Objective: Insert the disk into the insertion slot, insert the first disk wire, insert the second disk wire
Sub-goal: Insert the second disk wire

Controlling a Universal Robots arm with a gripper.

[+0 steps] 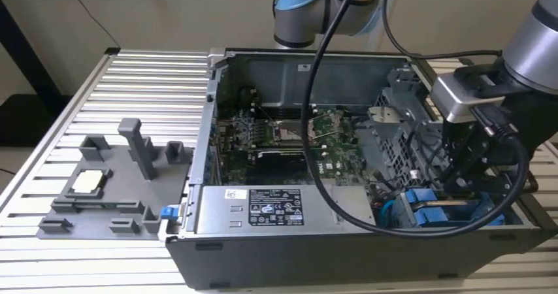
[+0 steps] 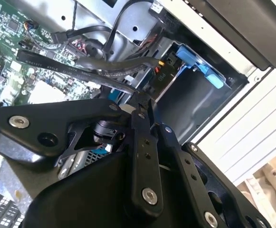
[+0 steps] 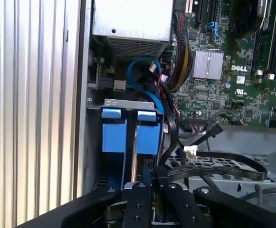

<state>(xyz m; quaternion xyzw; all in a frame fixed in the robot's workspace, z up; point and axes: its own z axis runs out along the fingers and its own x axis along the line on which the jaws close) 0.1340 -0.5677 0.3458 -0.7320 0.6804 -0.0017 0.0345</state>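
Blue plastic marks the work area: one drive stands beside an empty blue-tabbed bay in the grey sheet-metal cage at the front corner of the open computer case (image 1: 288, 255), on the exterior view's right. In the first wrist view they read as the empty bay nearer the case wall and the disk (image 3: 147, 135) beside it and nearer the motherboard (image 3: 233, 80). The disk already sits in the insertion slot (image 3: 134, 142), its long axis running down into the cage.

The gripper (image 3: 152, 190) hangs directly over the connector edge of the disk, the jaws drawn together; they appear clenched on a black connector of a flat black cable (image 3: 214, 168), though the exact contact is hidden behind the linkage. The connector lies just above the disk's edge, in line with it.

Count: one arm, one drive, one empty bay, one blue cable (image 3: 145, 78) looping behind the cage, several black cables. A grey fixture block (image 1: 114, 183) rests on the ribbed worktop (image 1: 140, 85), well apart.
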